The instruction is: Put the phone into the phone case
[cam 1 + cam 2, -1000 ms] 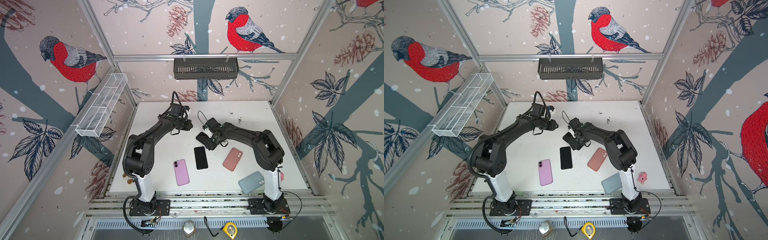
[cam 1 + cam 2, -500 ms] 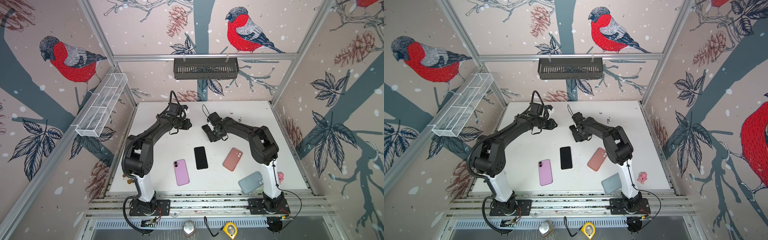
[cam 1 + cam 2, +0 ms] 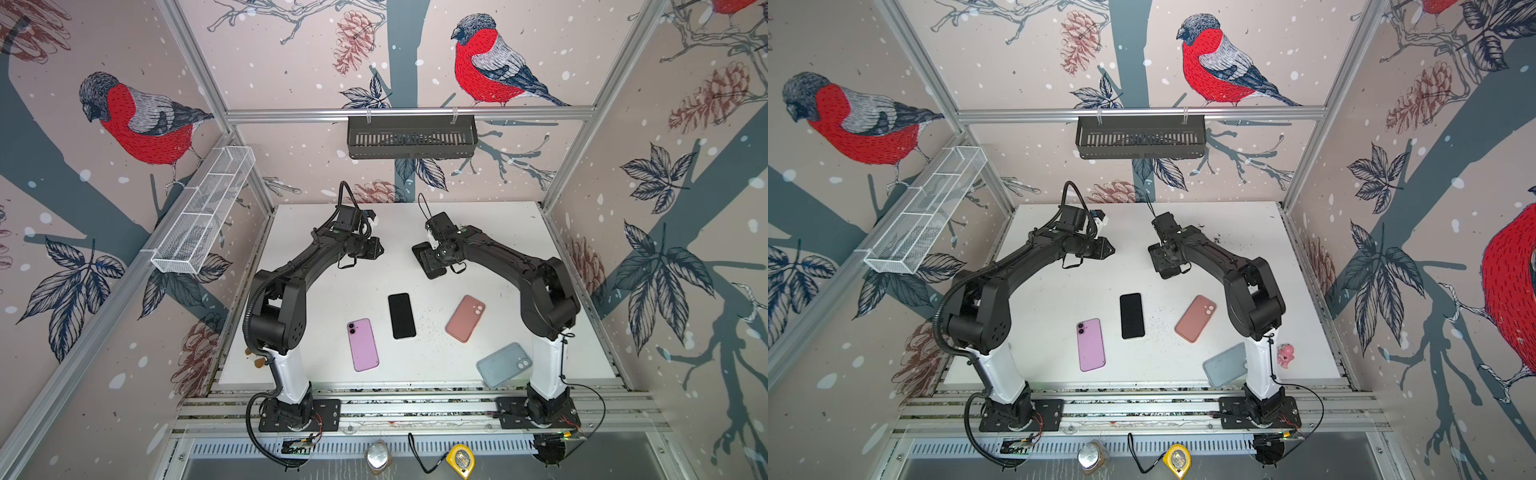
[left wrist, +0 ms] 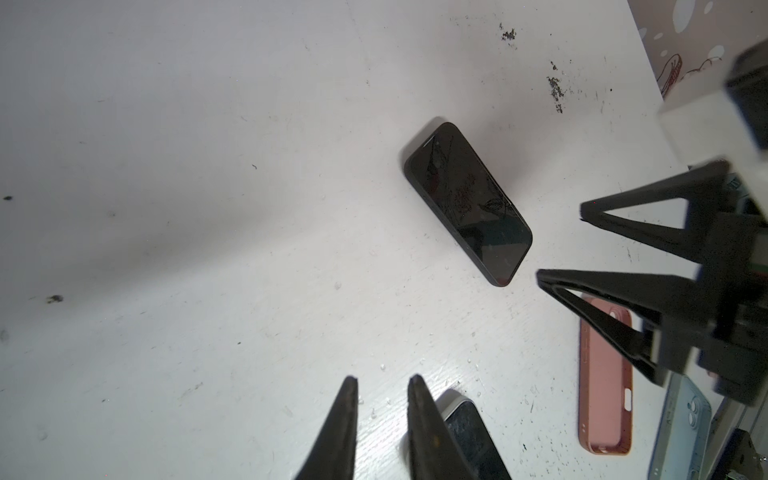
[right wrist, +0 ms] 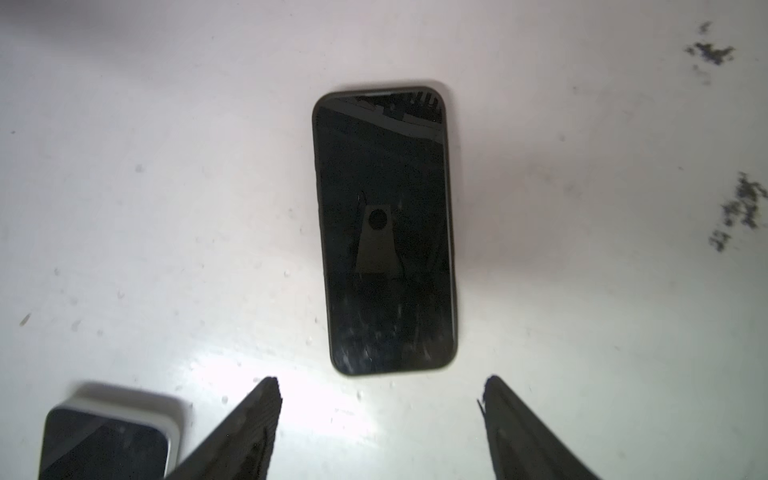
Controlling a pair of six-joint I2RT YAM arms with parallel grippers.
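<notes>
Blk phone (image 5: 384, 228) screen-up, seated in blk case (image 5: 322, 99), flat on white table (image 5: 166, 208), far-centre.

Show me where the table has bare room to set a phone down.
Bare: the table's far strip along the back wall; the right far corner beyond the right arm; the front edge between the purple phone and blue case. Crowded: the near middle, around the black phone and salmon case.

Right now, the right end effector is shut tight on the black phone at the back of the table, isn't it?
Not shut. The right wrist view shows the right end effector open, its jaws wide apart, with the black phone lying flat on the white table ahead of them, untouched. The phone is at the back of the table, as you said.
</notes>
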